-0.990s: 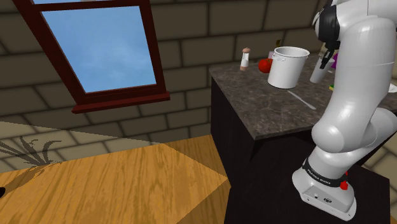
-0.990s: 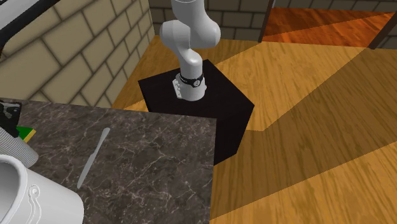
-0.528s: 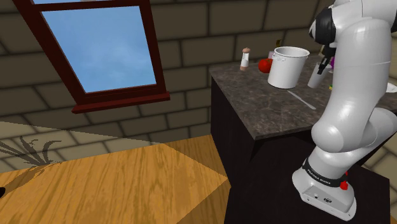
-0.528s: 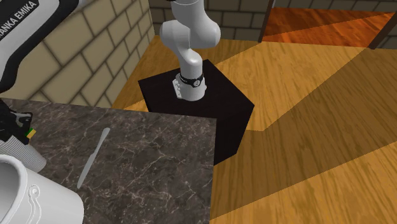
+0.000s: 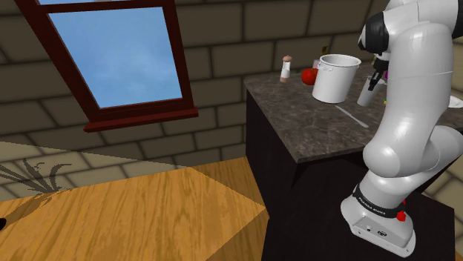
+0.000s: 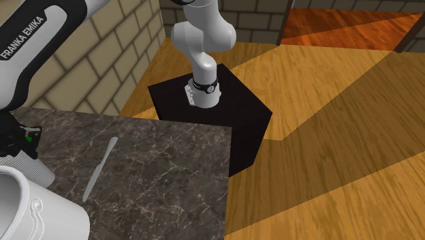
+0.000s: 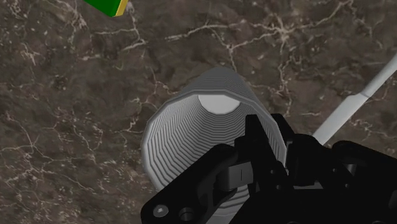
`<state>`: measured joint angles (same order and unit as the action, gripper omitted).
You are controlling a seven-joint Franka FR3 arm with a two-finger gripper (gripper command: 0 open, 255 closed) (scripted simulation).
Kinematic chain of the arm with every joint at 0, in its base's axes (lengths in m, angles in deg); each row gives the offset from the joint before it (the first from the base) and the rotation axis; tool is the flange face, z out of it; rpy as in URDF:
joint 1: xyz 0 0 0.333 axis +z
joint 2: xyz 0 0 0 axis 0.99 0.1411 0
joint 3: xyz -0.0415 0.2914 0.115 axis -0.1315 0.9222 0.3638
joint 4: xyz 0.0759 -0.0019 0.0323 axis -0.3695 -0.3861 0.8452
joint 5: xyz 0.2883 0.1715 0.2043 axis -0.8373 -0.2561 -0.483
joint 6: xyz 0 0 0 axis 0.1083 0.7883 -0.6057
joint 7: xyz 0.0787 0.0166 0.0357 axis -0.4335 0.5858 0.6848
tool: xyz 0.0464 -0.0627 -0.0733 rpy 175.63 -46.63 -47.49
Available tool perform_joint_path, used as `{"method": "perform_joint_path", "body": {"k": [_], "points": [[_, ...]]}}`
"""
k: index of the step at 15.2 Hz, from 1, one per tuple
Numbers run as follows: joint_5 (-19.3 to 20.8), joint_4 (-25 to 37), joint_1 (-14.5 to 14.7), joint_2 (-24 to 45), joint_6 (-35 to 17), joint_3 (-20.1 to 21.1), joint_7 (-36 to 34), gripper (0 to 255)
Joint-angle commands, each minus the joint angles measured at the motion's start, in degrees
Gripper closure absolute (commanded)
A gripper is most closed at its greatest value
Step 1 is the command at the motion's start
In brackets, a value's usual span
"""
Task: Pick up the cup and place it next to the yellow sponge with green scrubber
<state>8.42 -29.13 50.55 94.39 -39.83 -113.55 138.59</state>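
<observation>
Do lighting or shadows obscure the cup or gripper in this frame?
Shoulder view: evenly lit; a leafy shadow lies on the stone wall, far from the cup. Second exterior view: light and dark bands cross the floor only. Wrist view: no glare; the gripper clasps the cup's rim clearly.

Stone-block walls (image 5: pixel 222 44), a red-framed window (image 5: pixel 111 59) (blue sky) — sunlit wooden floor (image 5: pixel 148 215), dark marble counter (image 5: pixel 312 126).

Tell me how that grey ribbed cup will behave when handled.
The grey ribbed cup looks hollow and empty, so probably light. Its ribs likely keep it from slipping in the claw, which pinches its wall. Tall with a narrower base, it may tip if set down carelessly.
</observation>
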Motion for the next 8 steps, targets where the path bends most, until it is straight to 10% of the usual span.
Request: {"method": "perform_joint_path", "body": {"k": [1, 3, 4, 8], "points": [[-0.04, 0.00, -0.03, 0.04, -0.05, 0.02, 0.03, 255], [-0.04, 0.00, -0.03, 0.04, -0.05, 0.02, 0.03, 255], [-0.04, -0.01, -0.02, 0.03, -0.05, 0.02, 0.02, 0], [-0.04, -0.01, -0.02, 0.03, -0.06, 0.02, 0.02, 0]]}}
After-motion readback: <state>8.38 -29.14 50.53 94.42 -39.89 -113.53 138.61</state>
